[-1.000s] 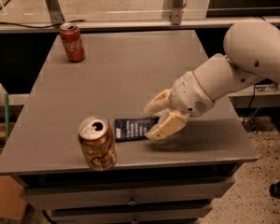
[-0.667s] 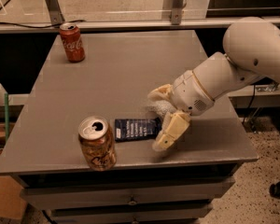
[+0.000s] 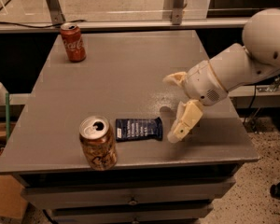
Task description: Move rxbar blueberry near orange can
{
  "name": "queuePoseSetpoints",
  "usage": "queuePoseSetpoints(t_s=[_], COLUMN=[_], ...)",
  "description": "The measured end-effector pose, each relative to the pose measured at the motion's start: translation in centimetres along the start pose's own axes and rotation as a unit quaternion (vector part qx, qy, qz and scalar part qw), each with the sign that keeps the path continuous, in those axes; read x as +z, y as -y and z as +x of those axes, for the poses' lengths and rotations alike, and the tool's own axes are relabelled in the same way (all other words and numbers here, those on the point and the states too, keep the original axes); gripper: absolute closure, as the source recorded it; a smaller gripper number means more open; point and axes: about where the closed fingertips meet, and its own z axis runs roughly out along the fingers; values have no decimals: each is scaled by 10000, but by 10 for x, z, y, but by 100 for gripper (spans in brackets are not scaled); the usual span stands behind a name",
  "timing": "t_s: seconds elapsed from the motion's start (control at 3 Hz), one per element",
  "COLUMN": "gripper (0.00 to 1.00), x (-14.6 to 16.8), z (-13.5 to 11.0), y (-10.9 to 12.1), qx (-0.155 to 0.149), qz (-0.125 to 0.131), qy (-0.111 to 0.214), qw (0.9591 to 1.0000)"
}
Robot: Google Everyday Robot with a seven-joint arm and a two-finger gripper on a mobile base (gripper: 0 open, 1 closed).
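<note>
Camera view: hand [image 3: 173, 107] wide open, empty, beside rxbar blueberry [image 3: 138, 129]

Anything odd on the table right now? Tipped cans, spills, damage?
Nothing stands out. The orange can stands upright near the front edge, the rxbar blueberry lies flat beside it, and the red Coca-Cola can is upright at the far corner. No spills. The gripper is open by the bar's other end, holding nothing.

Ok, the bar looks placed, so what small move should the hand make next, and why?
Probably lift the hand up and away. It is open, just right of the rxbar blueberry and not holding it, and the bar lies flat beside the orange can.
</note>
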Motion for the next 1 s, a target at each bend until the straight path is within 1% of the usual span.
queuePoseSetpoints(t_s=[0.33,0.67,1.0], gripper=[0,0,0], x=[-52,-103,-114], z=[2,0,-6], y=[35,57,61], qx=[107,130,77], qz=[735,1278,1390], qy=[222,438,480], qw=[9970,9907,9891])
